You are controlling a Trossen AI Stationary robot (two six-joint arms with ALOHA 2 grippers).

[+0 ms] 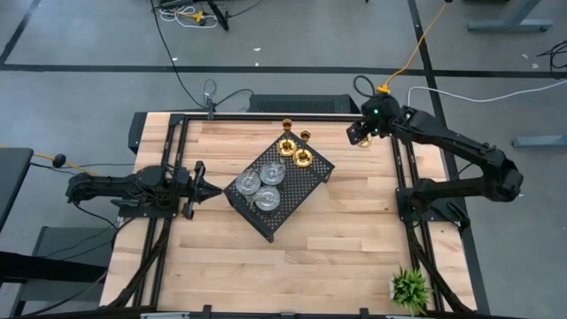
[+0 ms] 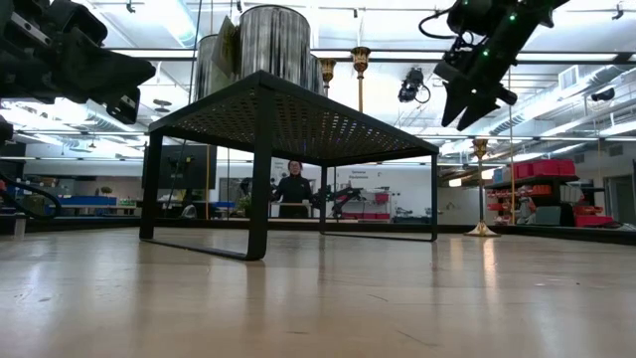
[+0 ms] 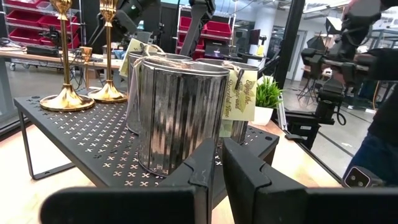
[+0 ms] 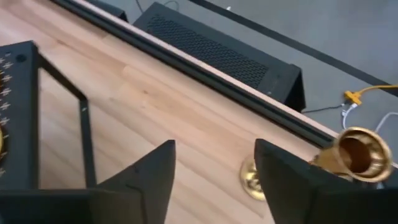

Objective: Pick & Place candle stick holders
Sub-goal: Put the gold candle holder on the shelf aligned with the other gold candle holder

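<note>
my right gripper point(image 4: 214, 180): fingers apart, holding nothing | gold holder point(image 4: 348, 155): upright on table, just beside one fingertip, outside the gap

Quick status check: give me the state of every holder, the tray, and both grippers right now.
Silver holders: three, upright on the tray.
Gold holders on tray: two, upright at its far end.
Third gold holder: standing on the table, off the tray, beside the right gripper's finger.
Black tray: on the table, set at an angle.
Right gripper: open, raised, holding nothing.
Left gripper: shut, empty, pointing at the tray.
</note>
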